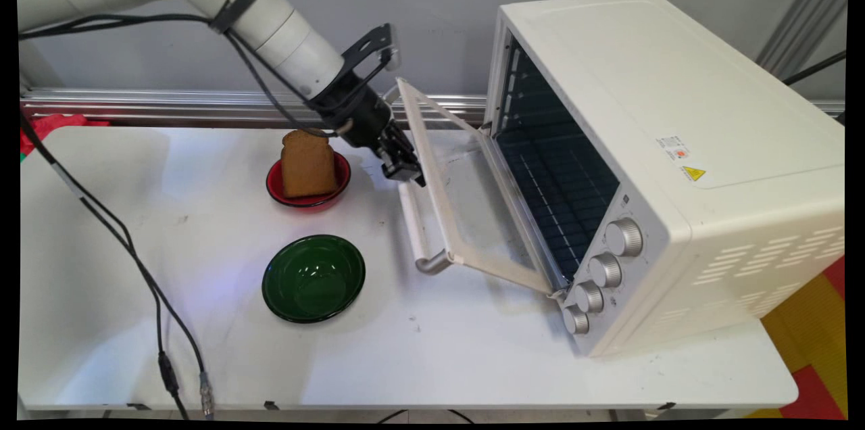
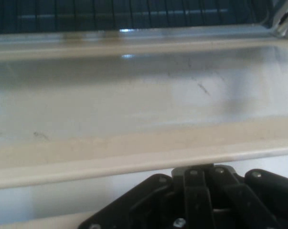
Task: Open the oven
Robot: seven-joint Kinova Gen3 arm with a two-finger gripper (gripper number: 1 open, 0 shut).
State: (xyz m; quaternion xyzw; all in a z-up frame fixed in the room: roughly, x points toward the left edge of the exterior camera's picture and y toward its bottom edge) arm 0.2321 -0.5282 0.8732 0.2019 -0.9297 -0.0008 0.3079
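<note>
White table, carrying four items. Item one: cream toaster oven at the right side, four silver knobs in a column down its front right, dark wire rack visible inside. Its glass door hangs partly open, hinged at the bottom and tilted outward to the left, with a pale bar handle along the outer top edge. Item two: black gripper on the white arm, reaching in from the upper left, positioned at the door's top edge just above the handle; in the hand view the door's cream frame crosses directly over the black linkage and hides the fingertips, so whether the fingers are apart, together or clamped on the edge cannot be told. Item three: red bowl just left of the gripper, holding a brown slice of bread standing upright. Item four: dark green bowl, nearer the table's front edge, below the red bowl and apart from it. Black cables hang from the arm across the left of the table.
</note>
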